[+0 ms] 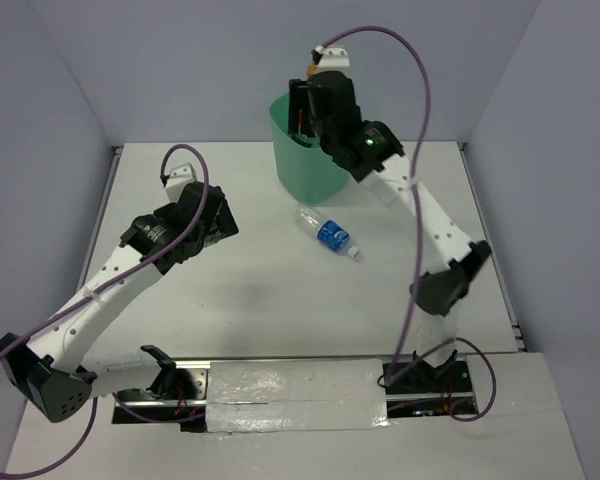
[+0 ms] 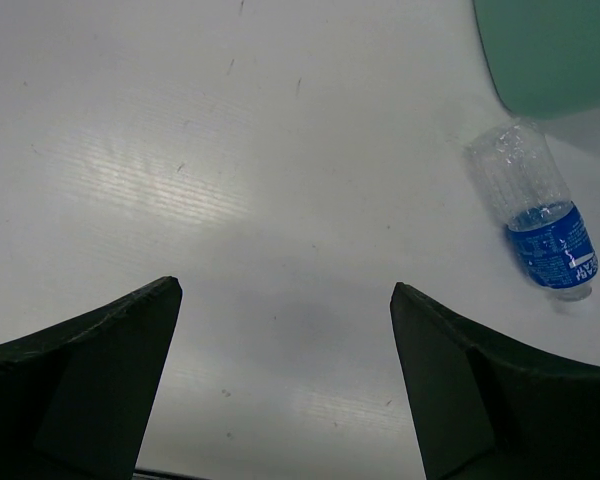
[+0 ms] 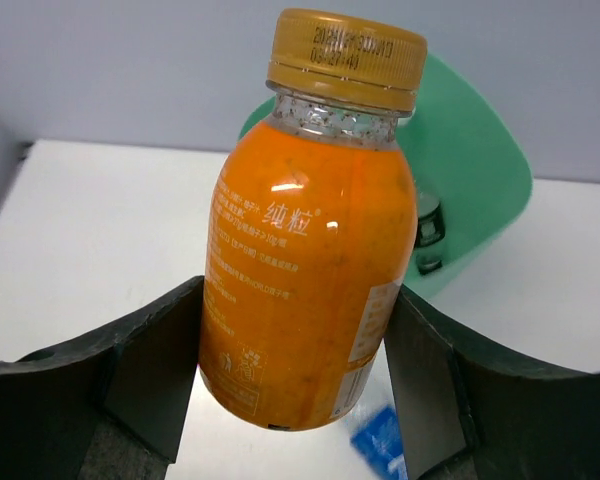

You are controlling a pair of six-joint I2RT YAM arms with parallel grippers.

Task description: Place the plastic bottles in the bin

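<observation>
My right gripper is shut on the short orange bottle and holds it by its lower body, yellow cap up, over the near rim of the mint-green bin. The bin also shows behind the bottle in the right wrist view, with a dark-capped bottle inside it. A clear bottle with a blue label lies on the table just in front of the bin; it also shows in the left wrist view. My left gripper is open and empty above the table, left of that bottle.
The white table is walled by grey panels at the back and both sides. The bin's wall fills the upper right corner of the left wrist view. Purple cables loop off both arms.
</observation>
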